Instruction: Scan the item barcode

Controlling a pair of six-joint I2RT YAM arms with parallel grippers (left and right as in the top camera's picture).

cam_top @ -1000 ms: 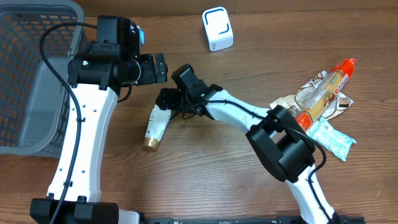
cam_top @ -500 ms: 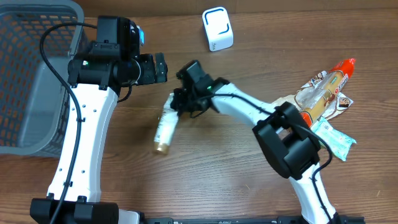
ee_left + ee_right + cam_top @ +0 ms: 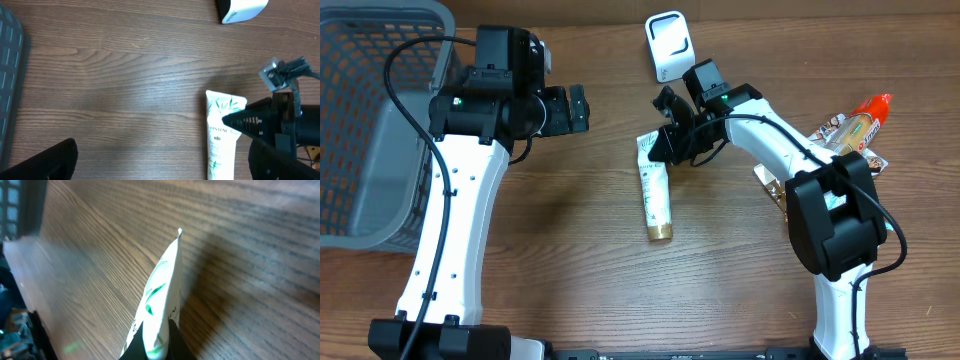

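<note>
Apparently the presenting step: right gripper (image 3: 670,147) was clenched on the crimped end of the tube (image 3: 656,195), mid-table, with the scanner (image 3: 670,45) near at 12 o'clock. Next move likely needed the barcode turned toward the scanner. Tube was white with a green leaf print, gold cap pointing to 6 o'clock. Left gripper (image 3: 580,108) stood spread and empty at 9 o'clock.

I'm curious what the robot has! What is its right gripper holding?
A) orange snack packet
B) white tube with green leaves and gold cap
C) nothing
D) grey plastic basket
B: the right gripper is shut on the flat end of the white tube with green leaves and gold cap.
</note>
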